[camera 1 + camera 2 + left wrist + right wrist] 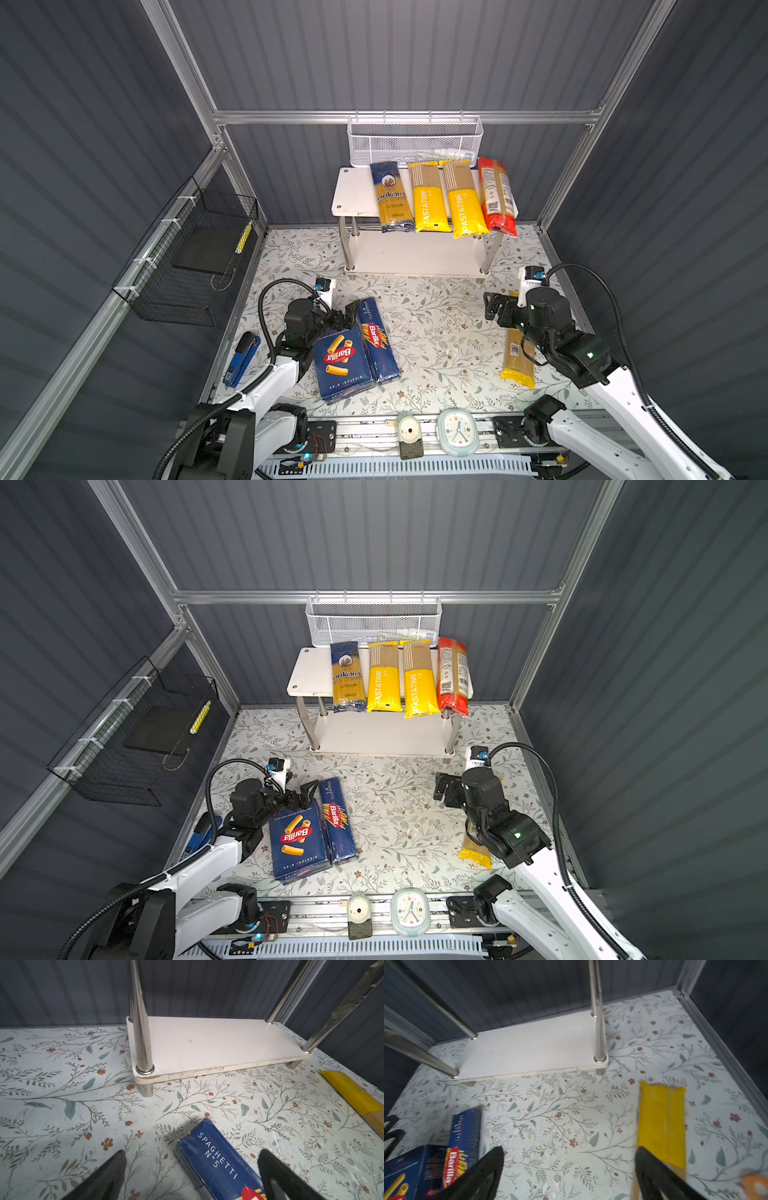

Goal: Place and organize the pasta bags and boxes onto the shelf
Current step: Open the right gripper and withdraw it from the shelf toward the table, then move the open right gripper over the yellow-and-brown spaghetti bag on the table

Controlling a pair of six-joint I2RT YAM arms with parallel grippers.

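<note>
**Left gripper**, fingers spread, sits at the far end of the narrow box, which touches the wide box; closing here may drag both. **Shelf**: four bags overhang the top board's front edge, the red bag at its right end; a passing arm may knock them off. Free room is the top board's left end and the whole lower board. **Right gripper**, fingers wide and empty, hangs just beside the last bag, which lies flat on the table near the right wall; a shallow pinch may slip.
</note>
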